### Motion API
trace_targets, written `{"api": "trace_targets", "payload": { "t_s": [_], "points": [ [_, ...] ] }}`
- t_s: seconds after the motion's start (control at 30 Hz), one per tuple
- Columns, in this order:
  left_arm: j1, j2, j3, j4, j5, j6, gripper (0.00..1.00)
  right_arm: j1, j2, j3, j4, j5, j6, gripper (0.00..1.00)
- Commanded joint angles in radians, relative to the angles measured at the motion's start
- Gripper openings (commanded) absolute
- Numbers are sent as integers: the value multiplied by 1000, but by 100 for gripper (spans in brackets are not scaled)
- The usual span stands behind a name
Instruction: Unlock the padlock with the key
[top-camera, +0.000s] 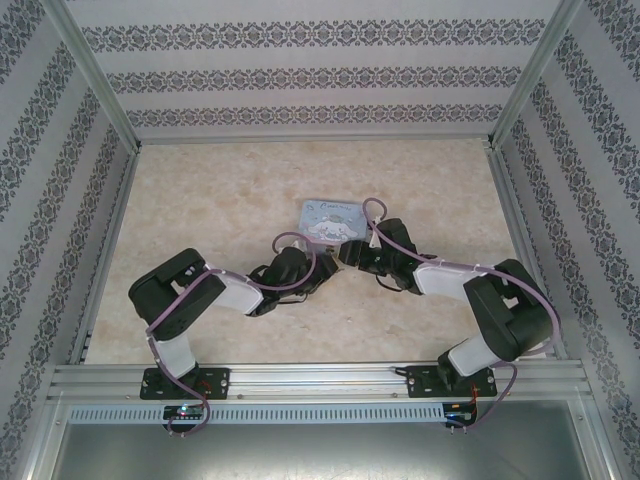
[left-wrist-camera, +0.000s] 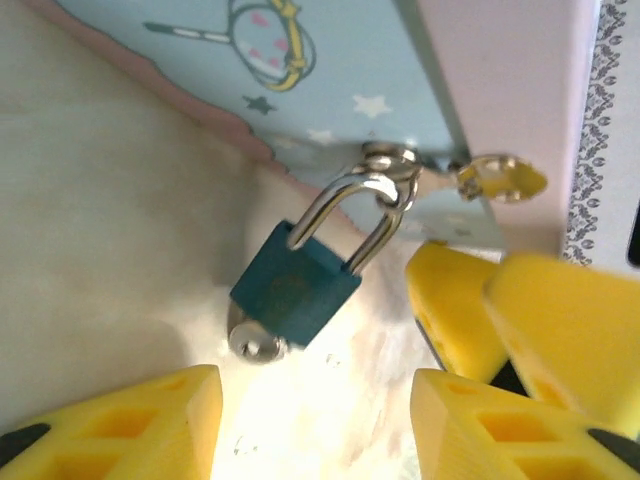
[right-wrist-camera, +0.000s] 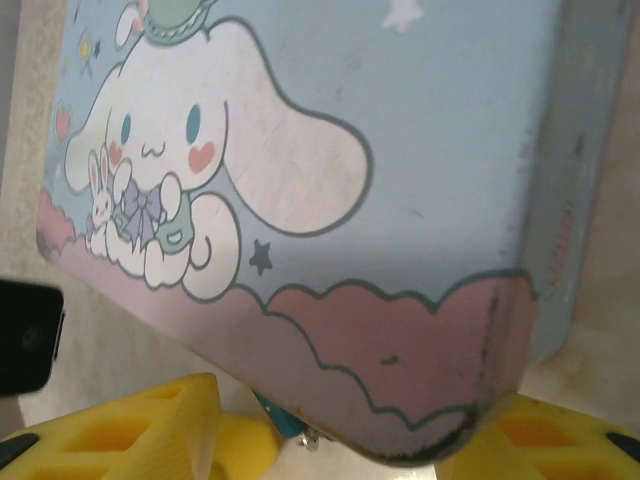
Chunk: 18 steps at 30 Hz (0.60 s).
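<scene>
The padlock (left-wrist-camera: 295, 290) has a teal body. Its thin metal shackle (left-wrist-camera: 365, 200) hangs through the hasp of the pastel-blue cartoon tin (top-camera: 333, 220). A small round silver piece with a hole, apparently the head of the key (left-wrist-camera: 255, 345), sticks out of the padlock's lower end. My left gripper (left-wrist-camera: 315, 430) is open just short of the padlock, with nothing between its yellow fingers (left-wrist-camera: 150, 420). My right gripper (right-wrist-camera: 340, 450) is open, its fingers either side of the tin's near corner (right-wrist-camera: 470, 400). A sliver of the padlock (right-wrist-camera: 275, 415) peeks out below that corner. Both grippers, left (top-camera: 322, 265) and right (top-camera: 346, 252), meet at the tin's front edge.
The right gripper's yellow fingers (left-wrist-camera: 460, 300) crowd in beside the padlock's right side. Patterned walls (top-camera: 320, 80) and metal frame rails (top-camera: 95, 270) enclose the marbled table (top-camera: 220, 190). There is open tabletop to the left, the right and behind the tin.
</scene>
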Motion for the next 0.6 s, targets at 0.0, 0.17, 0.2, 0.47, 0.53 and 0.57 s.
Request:
{"api": "trace_targets", "payload": {
  "t_s": [0.0, 0.17, 0.2, 0.47, 0.53, 0.57],
  "points": [
    [-2, -42, -35, -79, -15, 34, 62, -17, 25, 63, 69, -20, 30, 57],
    [2, -123, -42, -156, -45, 64, 72, -51, 63, 132, 62, -41, 34, 56],
    [3, -142, -41, -178, -53, 74, 74, -59, 69, 144, 63, -48, 36, 56],
    [73, -303, 28, -422, -107, 197, 84, -67, -15, 80, 67, -68, 33, 55],
    [100, -338, 68, -506, -120, 256, 86, -65, -51, 39, 63, -57, 27, 55],
    [114, -352, 92, -549, -126, 283, 87, -63, -62, 24, 64, -54, 23, 54]
  ]
}}
